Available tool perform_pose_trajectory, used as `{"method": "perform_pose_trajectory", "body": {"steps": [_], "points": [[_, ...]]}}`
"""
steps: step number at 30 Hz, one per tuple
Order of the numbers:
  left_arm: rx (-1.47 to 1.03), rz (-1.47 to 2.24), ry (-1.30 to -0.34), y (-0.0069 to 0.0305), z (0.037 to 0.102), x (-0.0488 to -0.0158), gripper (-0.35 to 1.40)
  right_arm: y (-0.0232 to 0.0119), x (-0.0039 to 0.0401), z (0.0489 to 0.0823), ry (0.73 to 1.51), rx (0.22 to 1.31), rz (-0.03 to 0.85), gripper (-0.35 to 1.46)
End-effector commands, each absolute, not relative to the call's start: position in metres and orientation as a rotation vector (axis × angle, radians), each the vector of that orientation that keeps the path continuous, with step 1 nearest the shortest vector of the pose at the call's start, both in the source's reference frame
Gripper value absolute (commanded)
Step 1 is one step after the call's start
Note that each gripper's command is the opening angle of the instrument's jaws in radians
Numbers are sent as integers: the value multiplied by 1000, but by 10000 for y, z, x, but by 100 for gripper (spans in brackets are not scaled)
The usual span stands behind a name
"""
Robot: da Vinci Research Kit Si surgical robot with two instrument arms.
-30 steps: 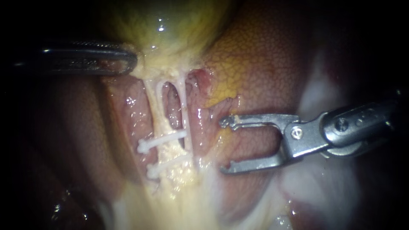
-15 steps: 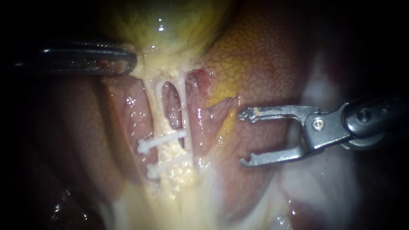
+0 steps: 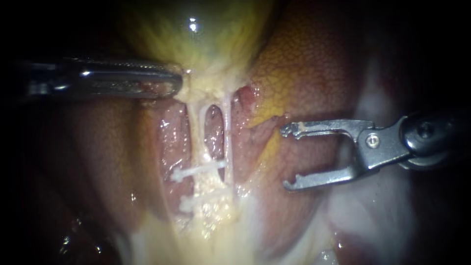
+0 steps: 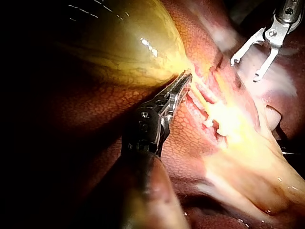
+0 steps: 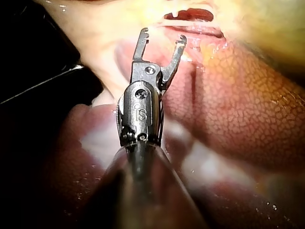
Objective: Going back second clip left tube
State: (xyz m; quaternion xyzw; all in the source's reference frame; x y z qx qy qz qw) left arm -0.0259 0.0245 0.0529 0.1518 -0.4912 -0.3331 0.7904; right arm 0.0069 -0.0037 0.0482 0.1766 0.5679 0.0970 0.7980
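Endoscope view puts the right instrument [image 3: 286, 158] over the liver [image 3: 304, 68]. Its two hooked jaws are spread wide with nothing between them, clear of the tubes. Opposite it, the left instrument [image 3: 169, 83] lies level, its jaws clamped on the pale tissue at the narrow end of the gallbladder [image 3: 196, 39].

Below that grip two thin whitish strands run down side by side with a dark slit between them, the left tube [image 3: 202, 132] and the right tube [image 3: 227, 142]. A white upper clip [image 3: 198, 170] sits across the left tube, its far end reaching almost to the right tube. The lower clip [image 3: 189, 202] sits just beneath it, shorter-looking and half sunk in glistening yellowish fat.

From the right wrist view, the open jaws [image 5: 162, 37] point toward the slit.
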Motion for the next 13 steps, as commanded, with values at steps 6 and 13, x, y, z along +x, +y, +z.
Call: {"method": "perform_pose_trajectory", "body": {"steps": [6,13], "points": [[329,-713,-1057,247,532,-259,-35,-37,69,482,1219,379,206,48],[332,-718,-1056,247,532,-258,-35,-37,70,482,1218,378,207,49]]}}
